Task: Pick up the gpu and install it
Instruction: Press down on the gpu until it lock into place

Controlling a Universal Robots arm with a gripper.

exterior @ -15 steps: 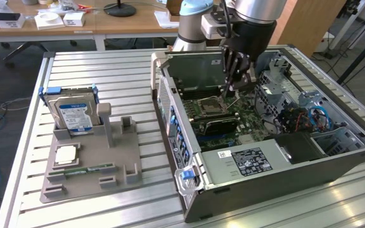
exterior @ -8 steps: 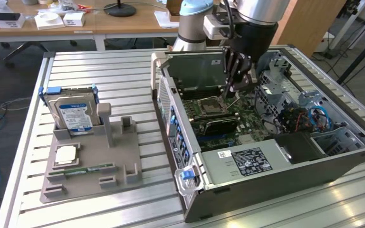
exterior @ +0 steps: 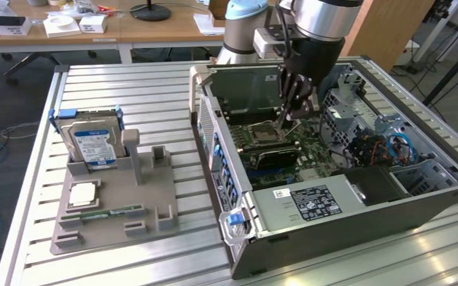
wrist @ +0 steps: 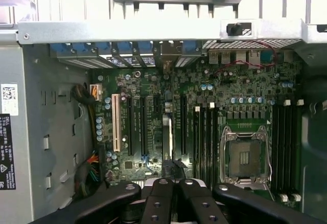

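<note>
**Item: gpu** (exterior: 271,158). Thin flat card with a black face. It stands on edge inside the open computer case (exterior: 333,235), over the motherboard (wrist: 153,86), between the CPU socket (exterior: 265,134) and the power supply (exterior: 309,199). From the exterior view I read it as a dark rectangular slab with its broad face turned toward the power supply. In the wrist view I take the narrow pale strip running along the expansion slots to be the same card edge-on (wrist: 166,137). I cannot tell whether it is fully seated. I cannot make out its bracket end.

**Item: gripper** (exterior: 295,116). It is reaching down into the case. In the wrist view its black fingers (wrist: 159,203) lie pressed together, tips just beside the near end of the pale strip. I cannot tell whether they touch the card or pinch any part of it.

**Item: computer case.** It lies on its side with the panel off, on the slatted table (exterior: 133,89), toward the edge on the exterior view's right.

**Item: grey parts holder** (exterior: 114,223). It sits near the table edge on the exterior view's left, well apart from the case. It carries a hard drive (exterior: 92,143) standing upright at its far end and a green memory stick (exterior: 105,211) lying flat near its front.
</note>
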